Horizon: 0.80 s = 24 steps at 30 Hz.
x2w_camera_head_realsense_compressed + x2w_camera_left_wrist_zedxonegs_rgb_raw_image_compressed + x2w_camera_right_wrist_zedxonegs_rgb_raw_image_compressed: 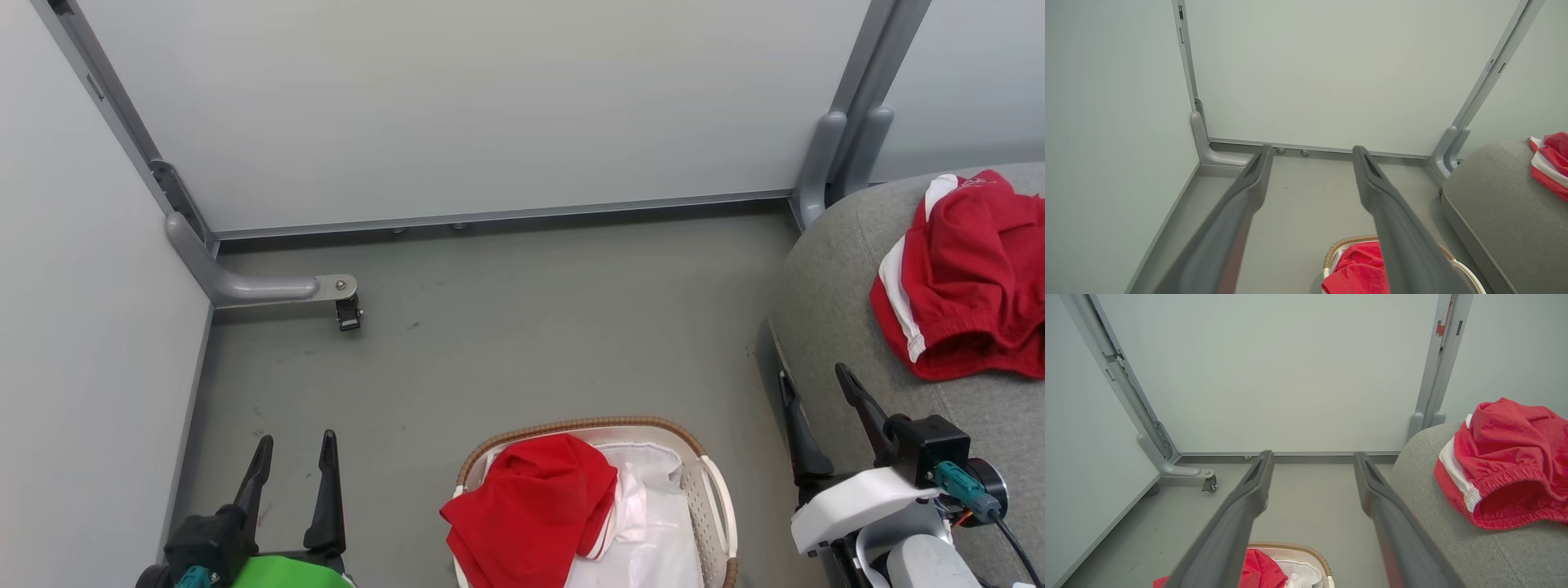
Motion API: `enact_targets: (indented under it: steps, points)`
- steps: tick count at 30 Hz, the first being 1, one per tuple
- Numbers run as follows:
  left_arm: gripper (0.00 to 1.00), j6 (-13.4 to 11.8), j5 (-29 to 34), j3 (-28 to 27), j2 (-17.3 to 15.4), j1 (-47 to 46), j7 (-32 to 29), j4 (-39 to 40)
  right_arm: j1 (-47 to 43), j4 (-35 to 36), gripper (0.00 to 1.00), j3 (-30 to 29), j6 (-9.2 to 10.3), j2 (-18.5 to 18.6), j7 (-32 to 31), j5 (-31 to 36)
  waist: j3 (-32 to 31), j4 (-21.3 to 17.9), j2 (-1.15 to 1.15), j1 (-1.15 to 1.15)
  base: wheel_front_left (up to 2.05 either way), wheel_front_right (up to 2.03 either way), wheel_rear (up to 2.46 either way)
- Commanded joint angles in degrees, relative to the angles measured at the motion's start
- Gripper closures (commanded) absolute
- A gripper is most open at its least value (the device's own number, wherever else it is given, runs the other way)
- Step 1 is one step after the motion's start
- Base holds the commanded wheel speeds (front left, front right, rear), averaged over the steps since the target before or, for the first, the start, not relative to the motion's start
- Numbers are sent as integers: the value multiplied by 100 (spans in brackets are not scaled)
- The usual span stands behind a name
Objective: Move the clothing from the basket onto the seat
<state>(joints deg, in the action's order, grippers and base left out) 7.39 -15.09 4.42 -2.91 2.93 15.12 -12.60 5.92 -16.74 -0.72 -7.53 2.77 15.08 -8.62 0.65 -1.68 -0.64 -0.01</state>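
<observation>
The red garment (531, 506) lay crumpled in the left half of the basket (588, 424), to the right of the left end effector (295, 438) and nearer to it than to the right end effector (813, 374). Both end effectors were released and empty. Red shorts (971, 278) already lay on the seat (824, 310).
</observation>
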Motion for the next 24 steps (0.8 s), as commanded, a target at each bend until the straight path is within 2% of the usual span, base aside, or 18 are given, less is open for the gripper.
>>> enact_targets:
  steps: [1,11,15,19,24]
  points:
    - [0,14,-13,7,1,-13,5,-10,-12,6,0,-10,8,22,14,-22,4,1,64,1,0,0,0]
    - [0,15,51,48,2,-10,4,-1,10,46,0,-25,8,22,14,-25,52,-11,64,1,0,0,0]
    - [0,15,213,235,-29,-173,4,-39,76,120,0,-109,8,22,14,40,186,-14,64,1,0,0,0]
    - [0,15,379,608,-167,-449,4,-179,186,234,0,-222,8,22,14,117,391,-29,64,1,0,0,0]
    - [0,15,477,1363,-343,-1093,4,-484,390,451,0,-411,8,22,14,244,791,-72,64,1,0,0,0]
